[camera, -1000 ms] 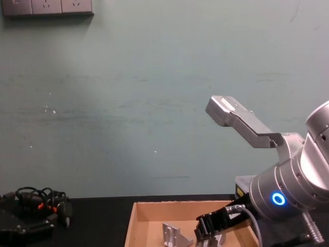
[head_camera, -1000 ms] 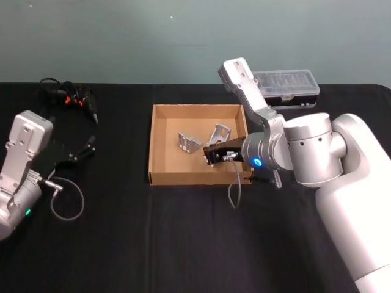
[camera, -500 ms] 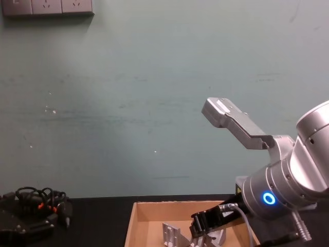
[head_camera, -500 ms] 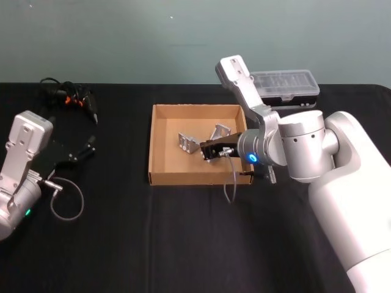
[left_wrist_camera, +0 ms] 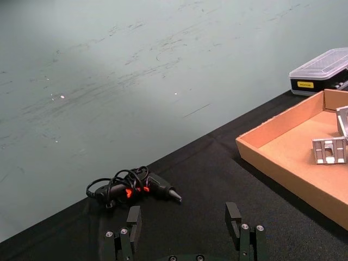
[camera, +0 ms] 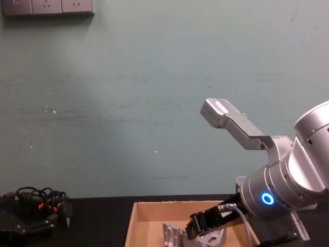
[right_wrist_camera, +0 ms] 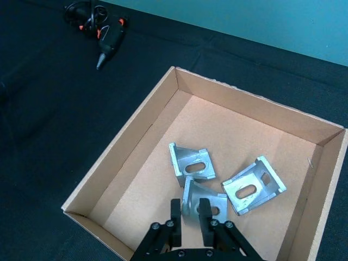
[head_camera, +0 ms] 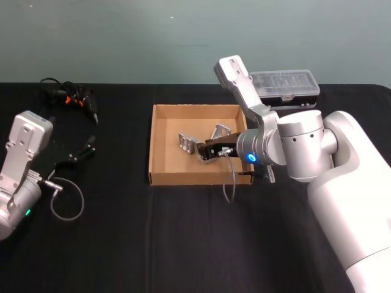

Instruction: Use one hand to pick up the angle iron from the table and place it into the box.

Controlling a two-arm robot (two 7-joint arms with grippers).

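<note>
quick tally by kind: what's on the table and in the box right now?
angle irons: 3, one under the right gripper
cardboard box: 1
plastic case: 1
glue gun with cord: 1
Total: 6

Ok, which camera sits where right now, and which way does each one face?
Head: high, looking down at the box; both arms show.
Chest: low, facing the wall; right gripper over the box.
Left wrist: along the table, left gripper open.
Right wrist: down onto three angle irons.
All share the box.
</note>
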